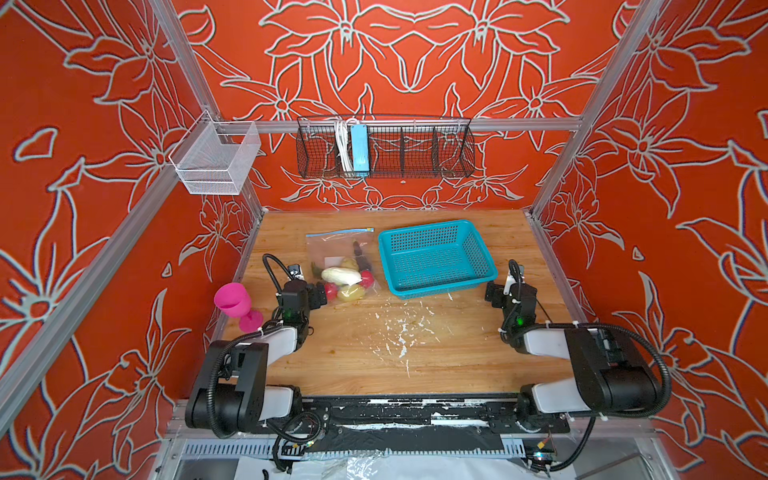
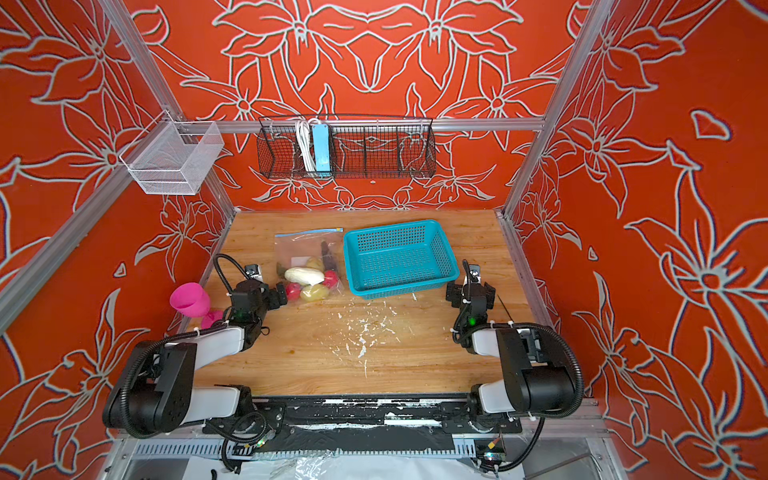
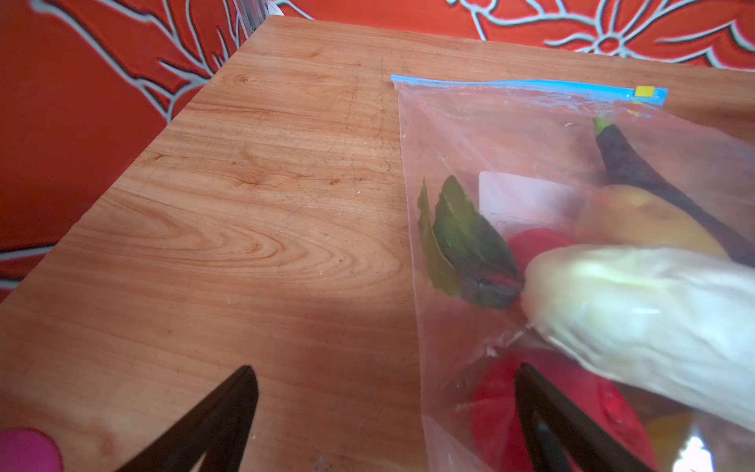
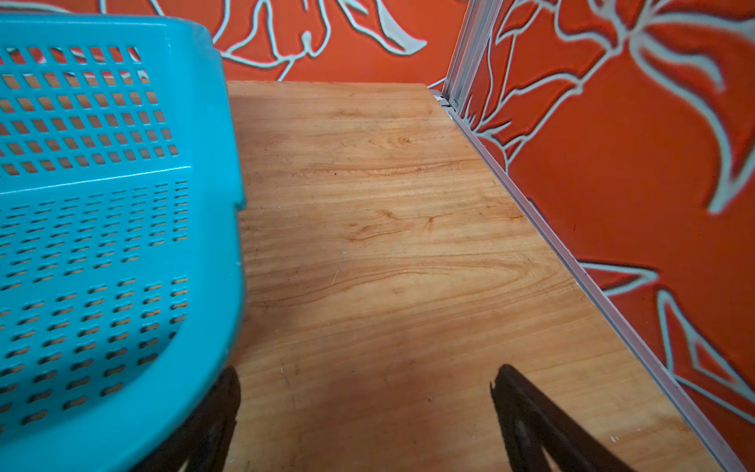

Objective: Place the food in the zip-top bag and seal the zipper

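The zip-top bag [image 1: 338,253] [image 2: 305,254] [image 3: 510,135] lies flat on the wooden table left of centre. The food is inside it: a white vegetable [image 1: 340,275] [image 3: 653,310], red balls [image 3: 502,408], a green leafy piece [image 3: 461,245], yellow-tan lumps [image 1: 351,293] and a dark eggplant [image 3: 637,167]. The zipper [image 1: 338,232] [image 2: 307,232] [image 3: 510,85] runs straight along the far edge, its yellow end [image 3: 644,91] toward the basket. My left gripper [image 1: 320,293] [image 2: 279,296] [image 3: 386,367] is open at the bag's near left corner, holding nothing. My right gripper [image 1: 505,289] [image 2: 469,291] [image 4: 367,372] is open and holds nothing.
An empty teal basket [image 1: 444,291] [image 2: 399,291] [image 4: 122,204] stands right of the bag, its near right corner beside my right gripper. A pink goblet [image 1: 235,303] [image 2: 189,301] leans at the left table edge. White flecks [image 1: 399,328] dot the table's middle. Wire baskets [image 1: 384,145] hang on the back rail.
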You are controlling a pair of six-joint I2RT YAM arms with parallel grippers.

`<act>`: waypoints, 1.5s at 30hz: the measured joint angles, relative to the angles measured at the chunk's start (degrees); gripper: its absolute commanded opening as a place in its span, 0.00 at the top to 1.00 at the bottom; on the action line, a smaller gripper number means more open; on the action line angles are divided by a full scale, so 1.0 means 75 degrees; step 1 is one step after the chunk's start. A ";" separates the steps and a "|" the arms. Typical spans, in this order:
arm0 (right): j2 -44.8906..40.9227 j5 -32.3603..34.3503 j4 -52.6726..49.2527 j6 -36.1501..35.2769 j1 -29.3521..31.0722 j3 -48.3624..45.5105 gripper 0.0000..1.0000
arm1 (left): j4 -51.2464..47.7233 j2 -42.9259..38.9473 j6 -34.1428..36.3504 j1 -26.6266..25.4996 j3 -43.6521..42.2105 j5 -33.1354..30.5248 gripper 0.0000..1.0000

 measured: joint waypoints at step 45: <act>-0.0026 -0.0009 -0.0178 -0.0023 0.0003 0.0067 0.02 | 0.0000 0.0000 0.0000 0.0000 0.0000 0.0003 0.03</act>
